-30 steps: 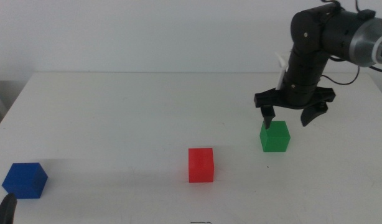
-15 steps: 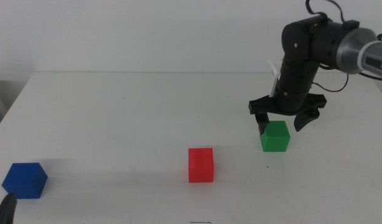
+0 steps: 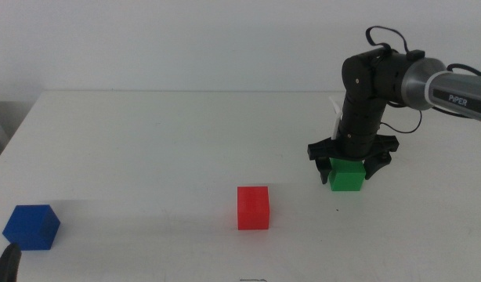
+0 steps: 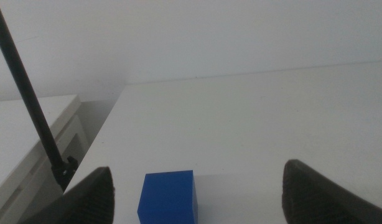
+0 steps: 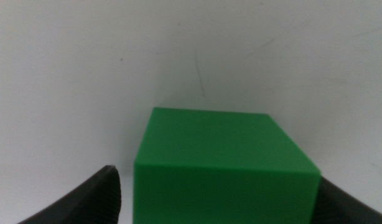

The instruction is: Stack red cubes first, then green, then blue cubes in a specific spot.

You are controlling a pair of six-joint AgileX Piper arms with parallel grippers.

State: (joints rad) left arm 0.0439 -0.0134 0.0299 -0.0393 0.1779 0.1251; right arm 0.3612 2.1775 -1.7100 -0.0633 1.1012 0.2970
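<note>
The right gripper (image 3: 349, 163) hangs low over the small, solid bright-green cube (image 3: 347, 174), its two dark jaws spread wide and set one on each side of the cube's upper part; in the right wrist view the green cube (image 5: 225, 167) sits squarely between the jaws, with a gap showing only on the left side (no contact can be made out). The dark arm above it comes in from the right of the white tabletop (image 3: 162, 149) and stands nearly upright over the cube.

The small, solid bright-red cube (image 3: 253, 207) rests on the table nearer the camera and toward the left of the green one, well apart from it.

The left gripper (image 4: 194, 196) waits at the near left corner, jaws wide, with the small deep-blue cube (image 4: 167, 196) on the table between and just ahead of them.
</note>
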